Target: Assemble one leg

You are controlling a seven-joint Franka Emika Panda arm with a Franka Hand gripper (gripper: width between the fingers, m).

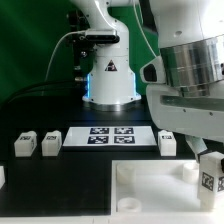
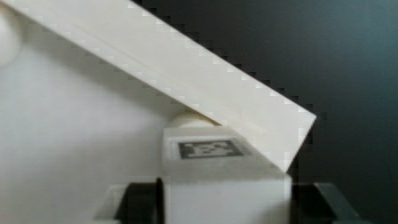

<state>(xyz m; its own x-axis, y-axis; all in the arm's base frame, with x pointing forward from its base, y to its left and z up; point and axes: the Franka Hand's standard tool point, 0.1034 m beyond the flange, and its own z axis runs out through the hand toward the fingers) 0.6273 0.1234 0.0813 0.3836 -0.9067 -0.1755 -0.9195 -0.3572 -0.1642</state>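
We've got the gripper pinched on the leg — the block sits right between the fingers, tag facing the wrist camera, its far end sticking out past the fingertips toward the tray rim. Our guess is it's gripped at one end so the free end can go into a corner socket. Whether it's touching the tray, we can't tell. The other three legs wait by the marker board — away from the gripper.
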